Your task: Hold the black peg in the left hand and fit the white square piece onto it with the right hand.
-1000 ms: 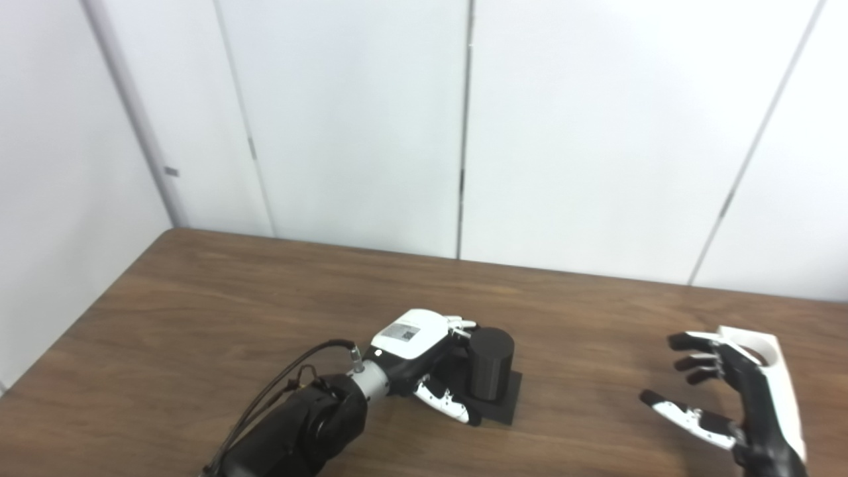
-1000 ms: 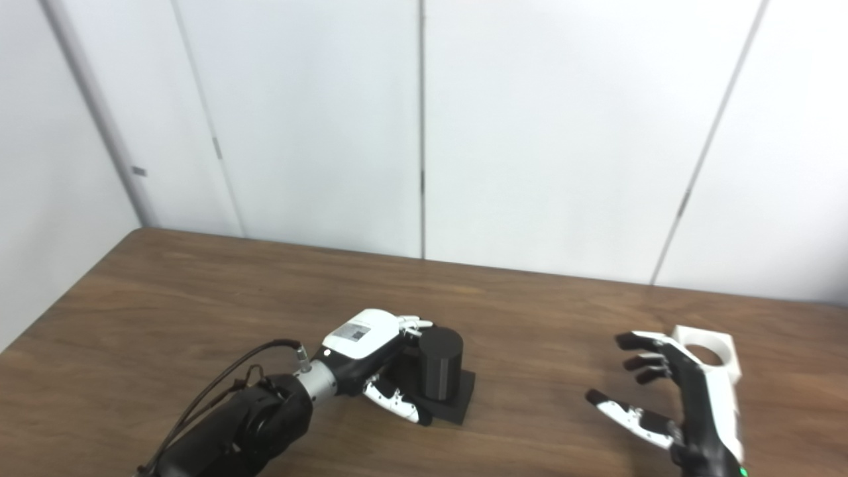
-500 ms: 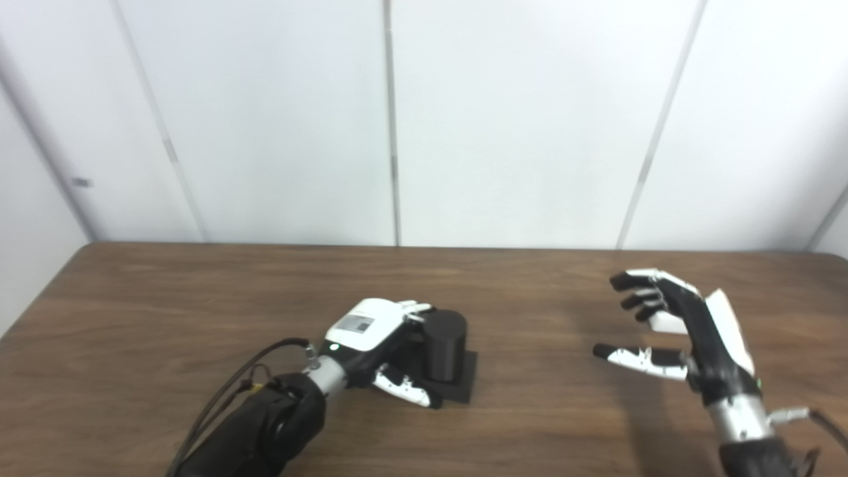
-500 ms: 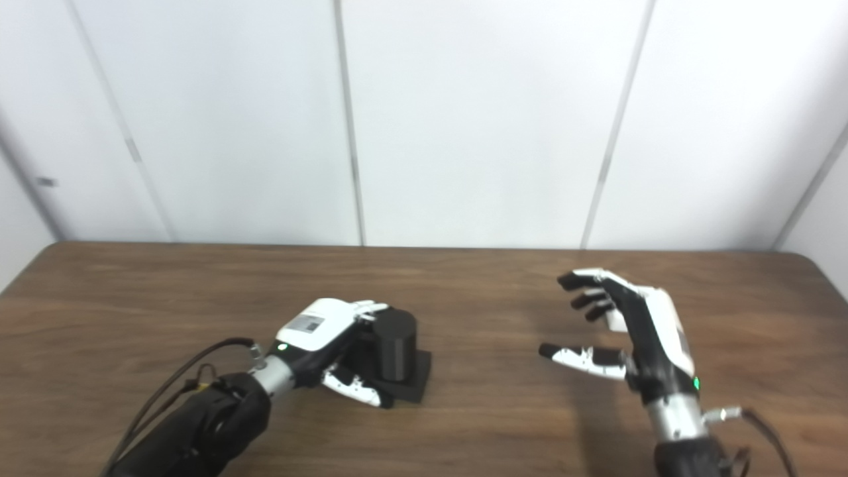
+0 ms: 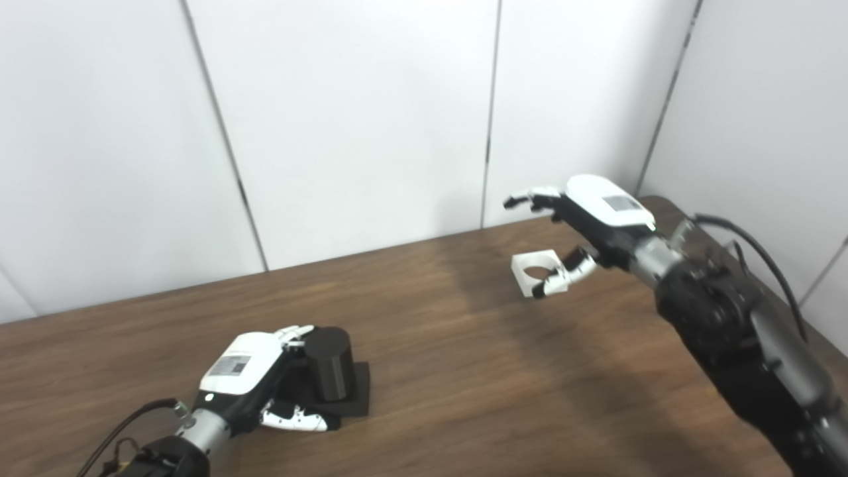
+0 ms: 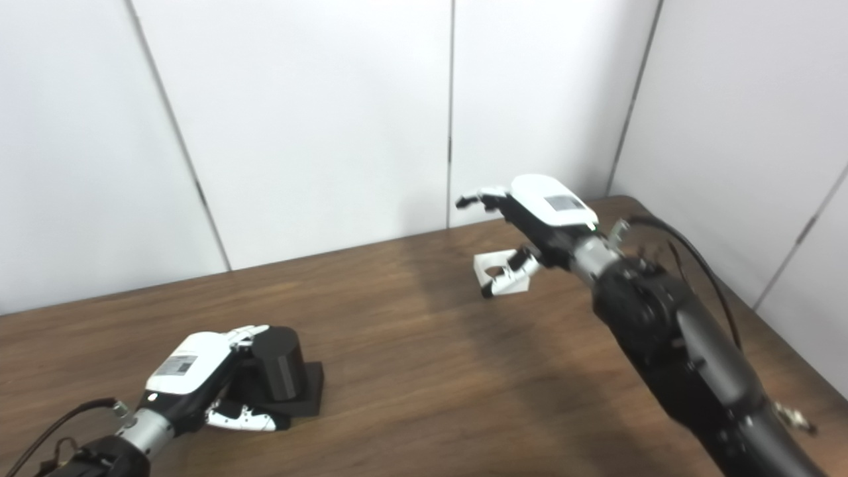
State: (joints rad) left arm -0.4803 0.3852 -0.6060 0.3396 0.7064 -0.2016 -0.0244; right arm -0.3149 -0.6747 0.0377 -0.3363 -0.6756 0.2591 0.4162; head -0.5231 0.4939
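Left eye view: the whole frame has swung since half a second ago, so the head camera has turned; the right hand (image 5: pixel 589 228) has also reached out to the far right of the table (image 5: pixel 464 358). Its fingers are spread, grasping nothing, arched over the white square piece (image 5: pixel 536 271), thumb just beside it. At near left, the left hand (image 5: pixel 255 377) remains wrapped around the black peg (image 5: pixel 328 363), which stands upright on its base. Judgement: the right-hand grasp is about to begin; fitting is not yet started.
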